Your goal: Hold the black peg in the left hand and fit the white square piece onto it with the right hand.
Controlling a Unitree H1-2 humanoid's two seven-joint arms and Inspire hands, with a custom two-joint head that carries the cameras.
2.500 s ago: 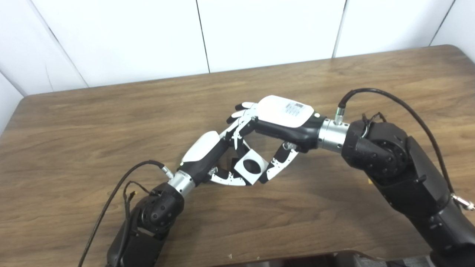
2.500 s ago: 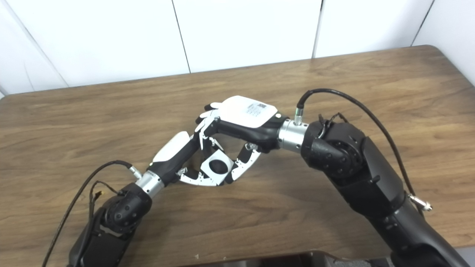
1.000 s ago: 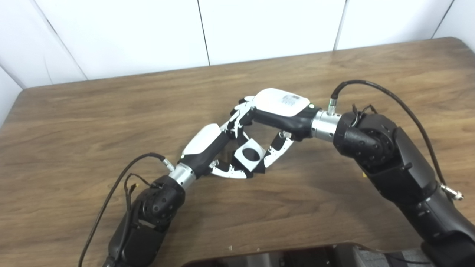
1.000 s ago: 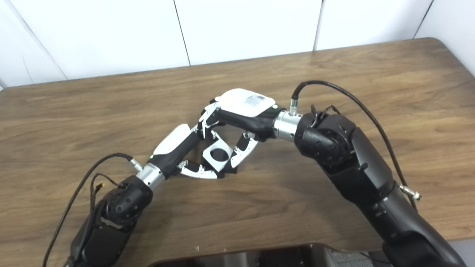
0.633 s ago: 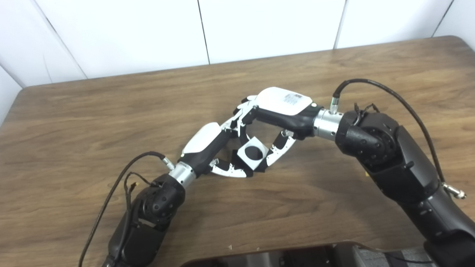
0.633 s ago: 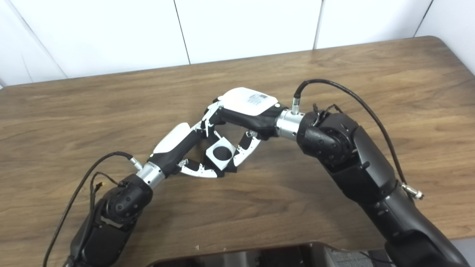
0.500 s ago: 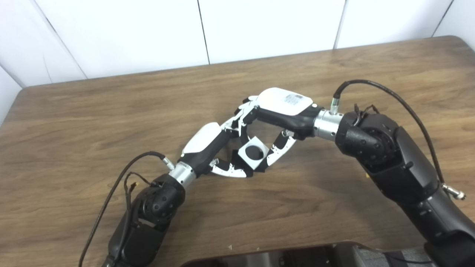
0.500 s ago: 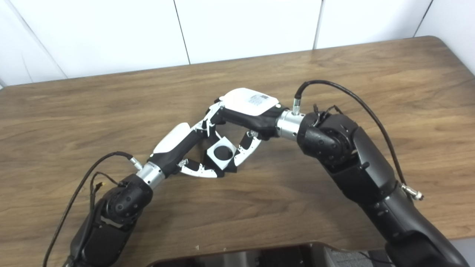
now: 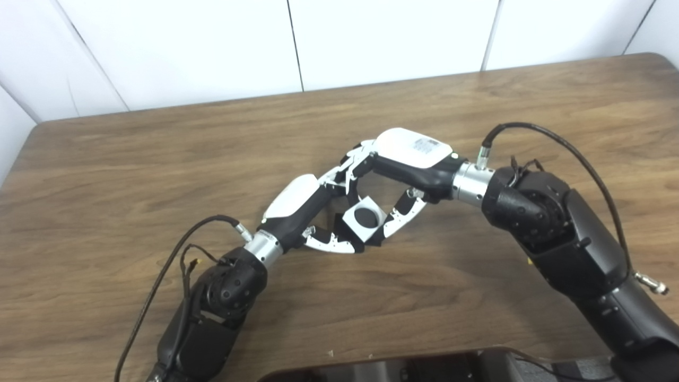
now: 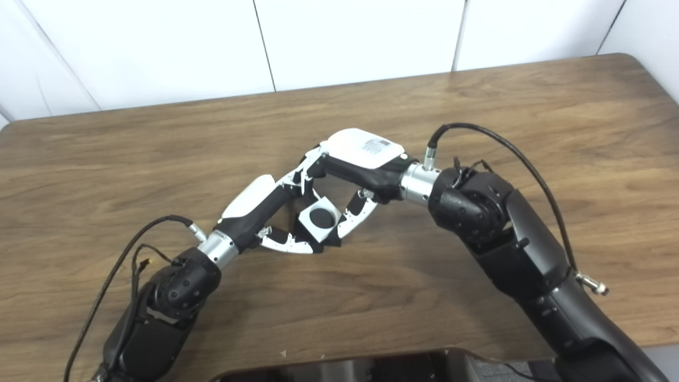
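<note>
The two hands meet over the middle of the brown wooden table (image 9: 132,159), low above its surface, with the arms forming an arch from the lower left and lower right. The left hand (image 9: 297,204), with a white shell on its back, reaches up and to the right from its black forearm; its fingers are curled around the black peg (image 9: 339,225), of which only a dark bit shows beside and below the block, so how the peg is gripped cannot be made out fully. The left thumb (image 9: 331,244) lies stretched out under the block, pointing right. The white square piece (image 9: 364,217) sits between the two hands, tilted so that one corner points up, and its face with the round dark hole is turned toward the cameras. The hole looks filled with black, but whether that is the peg's end inside it or just shadow cannot be told. The right hand (image 9: 403,159), coming in from the right with its white back upward, is closed on the white square piece: its thumb (image 9: 398,220) presses on the block's right edge, and its fingers (image 9: 353,164) curl down over the far side, close against the left hand's knuckles. A black cable (image 9: 546,138) loops above the right wrist, and another one (image 9: 175,254) runs beside the left forearm.
</note>
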